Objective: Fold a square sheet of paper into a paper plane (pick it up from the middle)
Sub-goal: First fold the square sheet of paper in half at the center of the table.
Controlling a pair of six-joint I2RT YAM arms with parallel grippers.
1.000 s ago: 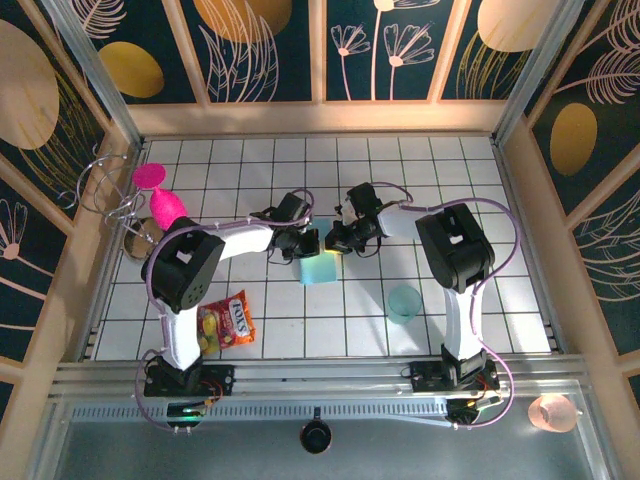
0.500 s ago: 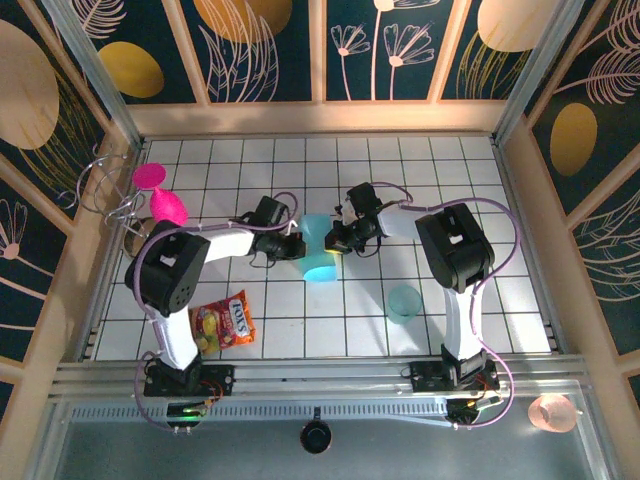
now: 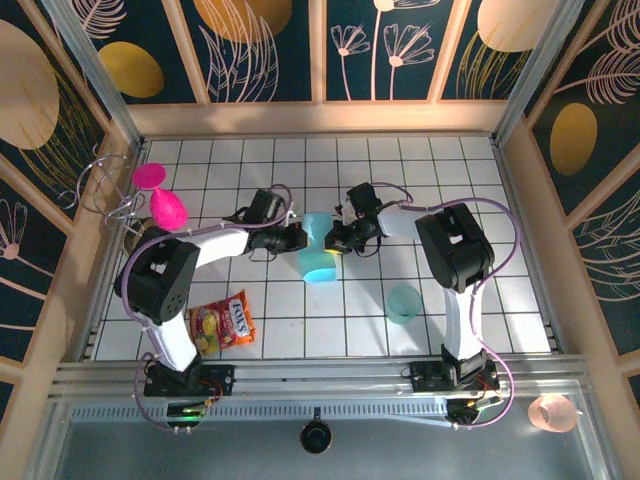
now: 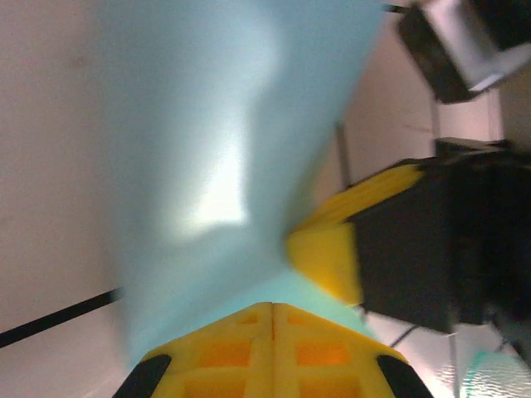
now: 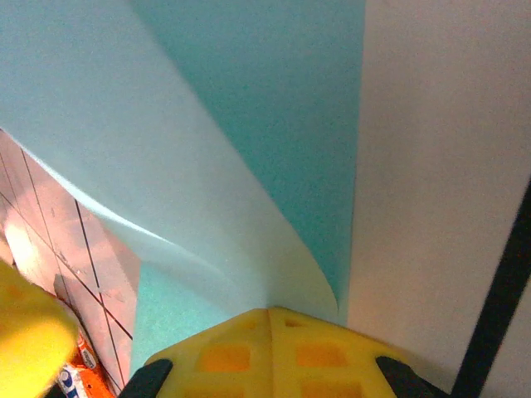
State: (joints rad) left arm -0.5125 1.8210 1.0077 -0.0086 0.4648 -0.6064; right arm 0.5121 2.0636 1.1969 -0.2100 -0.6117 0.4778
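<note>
The sheet of paper (image 3: 318,252) is plain light blue. The table (image 3: 300,330) is white with a dark square grid. The cup (image 3: 404,303) is see-through teal. The snack bag (image 3: 225,322) is orange-red and yellow. The left gripper (image 4: 273,311) and the right gripper (image 5: 270,313) are yellow.

The worktop (image 3: 470,180) is white, ruled into square tiles by dark lines. Near its middle the square sheet of paper (image 3: 318,262) touches the tiles. A translucent teal cup (image 3: 404,303) stands right of centre, an orange snack packet (image 3: 226,322) lies front left, and one pink piece sits at the left edge.
</note>
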